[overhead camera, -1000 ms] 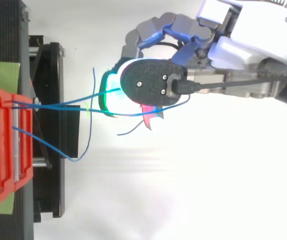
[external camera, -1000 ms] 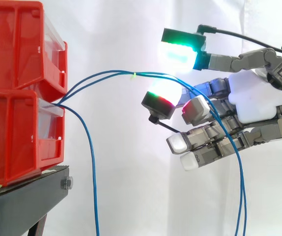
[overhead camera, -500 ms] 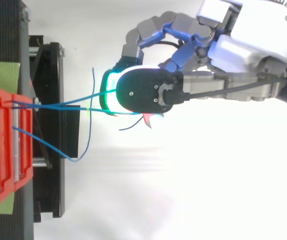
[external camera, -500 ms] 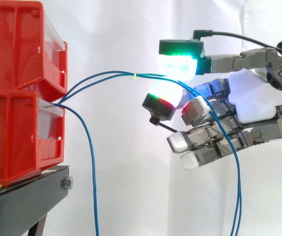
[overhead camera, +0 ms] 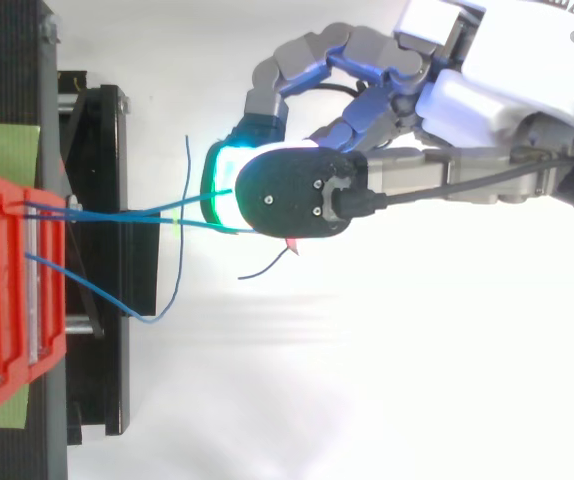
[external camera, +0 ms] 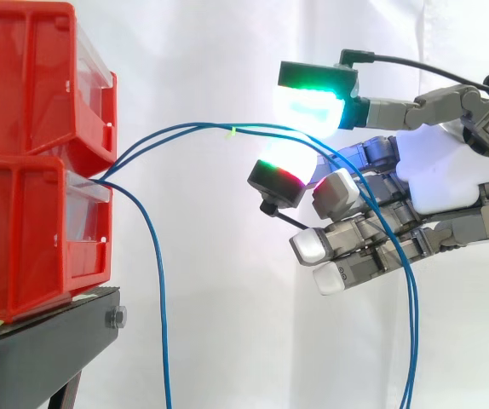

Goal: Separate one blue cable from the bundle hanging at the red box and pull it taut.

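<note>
Out to the right of the stacked red bins [external camera: 31, 162] on their black stand [external camera: 48, 341], the hand [external camera: 445, 175] hovers level with the slot between the two bins. That height makes sense, because the slot is where the blue cable bundle [external camera: 112, 170] comes out.

Two blue strands [external camera: 185, 129] arch up from the slot side by side, one carrying a small green marker [external camera: 232, 130]. They run between the green-glowing upper pad [external camera: 311, 104] and the red-and-green lower pad [external camera: 279, 175], then drape across the other fingers [external camera: 338, 256] and hang slack down the right. A third blue strand [external camera: 155, 281] drops straight from the slot, well apart from the hand and out of play.

The lit fingertips are closed on the strands. The two lit pads press in, one above and one below the pair, with the strands held between them. That looks like a pinch already made.

From above, the same two strands [overhead camera: 137, 212] fan slightly on their way to the lit pad [overhead camera: 217, 185], and a loose end [overhead camera: 262, 268] curls out just beside it.

My read is that the separating isn't done yet, because two strands sit in the pinch where one is wanted. The closed pads already hold both. Nothing is taut, and the arch has plenty of sag.
</note>
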